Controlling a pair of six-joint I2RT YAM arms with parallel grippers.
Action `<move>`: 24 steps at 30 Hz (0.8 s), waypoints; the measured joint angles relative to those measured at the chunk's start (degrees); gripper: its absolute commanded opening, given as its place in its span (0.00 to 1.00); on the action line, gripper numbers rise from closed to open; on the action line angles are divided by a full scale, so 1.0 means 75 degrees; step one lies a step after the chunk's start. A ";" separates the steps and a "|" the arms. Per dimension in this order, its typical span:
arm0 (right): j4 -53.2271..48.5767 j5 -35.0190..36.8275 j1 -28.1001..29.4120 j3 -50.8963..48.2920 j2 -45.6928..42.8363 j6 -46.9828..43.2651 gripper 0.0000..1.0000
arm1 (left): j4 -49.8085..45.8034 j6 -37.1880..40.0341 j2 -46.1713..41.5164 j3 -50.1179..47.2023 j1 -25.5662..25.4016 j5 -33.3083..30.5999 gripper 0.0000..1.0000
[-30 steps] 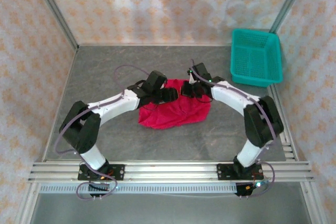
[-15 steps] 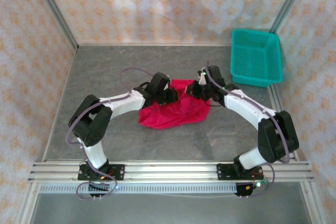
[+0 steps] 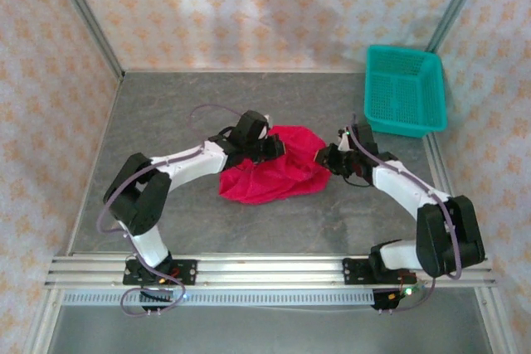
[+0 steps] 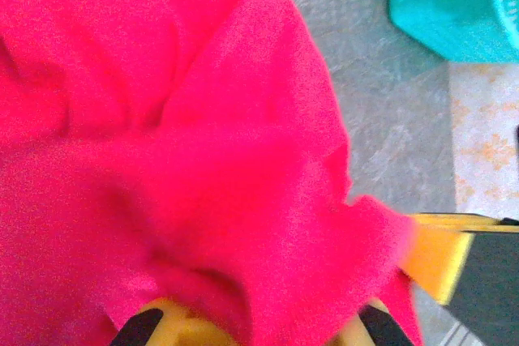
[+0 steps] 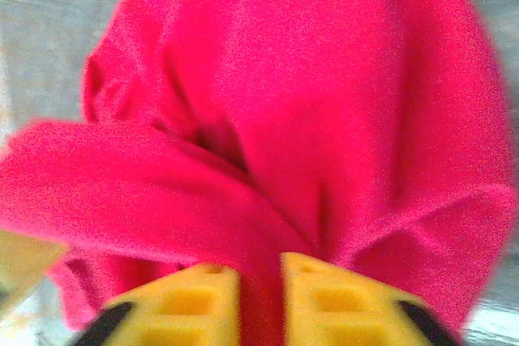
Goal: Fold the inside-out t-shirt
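Gripping a bunched red t-shirt (image 3: 274,170) from one side, the left claw (image 3: 278,147) pinches cloth tightly while the right claw (image 3: 322,157) opens at the cloth's edge; no fold made yet, all folding remains

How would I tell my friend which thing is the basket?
Look at the grey table, then go to its far right corner. The basket sits there. It is teal, hard and full of little holes, not soft and red like the t-shirt bunched in the middle.
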 measured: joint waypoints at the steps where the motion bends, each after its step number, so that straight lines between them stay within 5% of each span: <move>1: -0.0195 0.0160 0.0026 0.0061 -0.0055 -0.0032 0.31 | 0.0000 -0.0032 -0.0073 0.0003 0.0003 0.0000 0.00; 10: -0.0944 0.1072 0.1218 0.0915 -0.1612 0.0032 0.01 | 0.0117 -0.0303 -0.0154 -0.0017 0.0015 0.0029 0.00; 14: -0.0764 0.1084 0.1513 0.1035 -0.1020 0.0070 0.00 | 0.0111 -0.0335 -0.0154 -0.0052 0.0015 0.0026 0.00; 16: -0.0699 0.1087 0.1661 0.1110 -0.0391 0.0064 0.11 | 0.0111 -0.0332 -0.0157 -0.0052 0.0015 0.0026 0.00; 20: -0.0778 0.1472 0.1976 0.1451 0.0758 -0.0125 0.50 | 0.0085 -0.0332 -0.0160 -0.0052 0.0015 0.0023 0.00; 24: -0.0833 0.2197 0.2101 0.1912 0.1498 -0.0548 0.61 | 0.0047 -0.0329 -0.0163 -0.0052 0.0015 0.0023 0.00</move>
